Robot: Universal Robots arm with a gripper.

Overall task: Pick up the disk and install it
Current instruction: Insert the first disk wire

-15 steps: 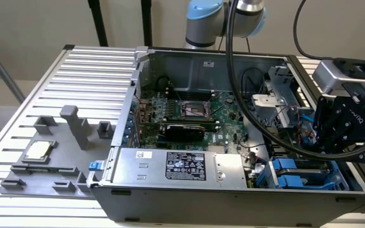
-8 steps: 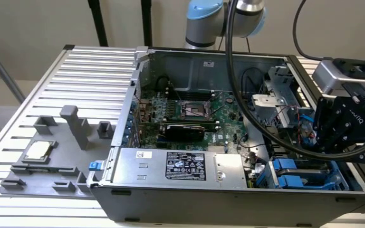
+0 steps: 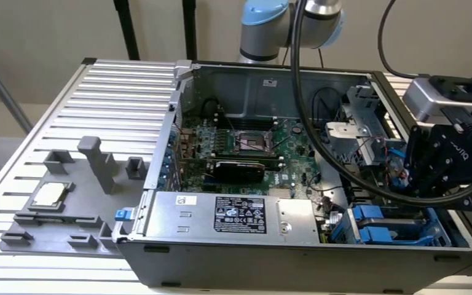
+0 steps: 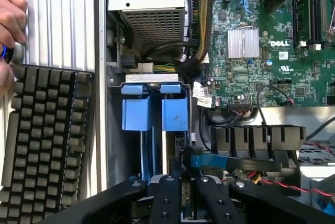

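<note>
Down in the drive bay at the corner of the open grey computer case (image 3: pixel 302 267), at the exterior view's lower right, stands the disk (image 4: pixel 154 111), a flat drive on edge in blue plastic carrier rails. Its two blue tabs sit side by side and its metal body is mostly hidden.

I judge it stiff and fairly heavy for its size. The smooth metal faces are likely slippery and the electronics shock-sensitive, so the blue rails or tabs look like the safest hold.

Directly over the bay hangs the black gripper (image 4: pixel 186 203); whether it is spread or closed on anything I cannot tell.

Beside the bay lie the silver power-supply box with black label (image 3: pixel 228 215) and the green motherboard (image 4: pixel 261 51). Outside the case rests a black keyboard (image 4: pixel 44 145), with a person's hand (image 4: pixel 10 20) near its far end.
</note>
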